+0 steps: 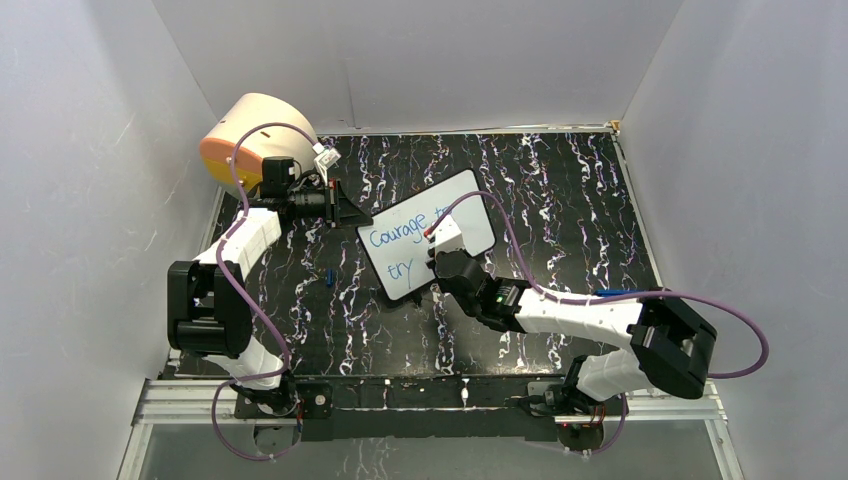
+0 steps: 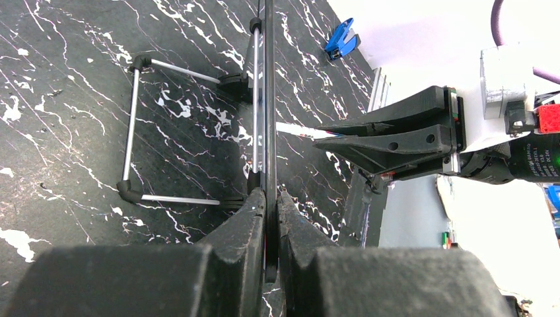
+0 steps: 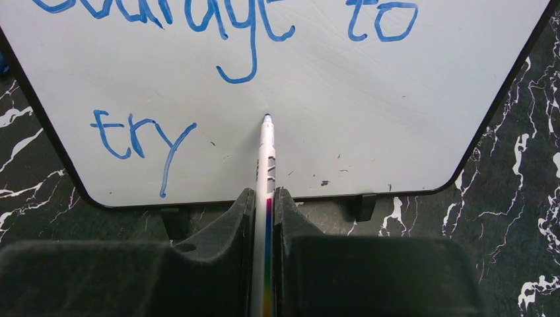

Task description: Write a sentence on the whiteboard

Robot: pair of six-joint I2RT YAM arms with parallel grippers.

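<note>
Light, stiff and slick, the whiteboard point(image 3: 370, 112) likely slides unless edge-held: left fingers point(image 2: 254, 212) clench its rim, right fingers point(image 3: 241, 212) grasp the marker point(image 3: 266, 158).

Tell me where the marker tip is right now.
In the right wrist view, the marker, clamped in the right gripper, has its tip at the whiteboard face, just right of "try" and below the "g".
</note>
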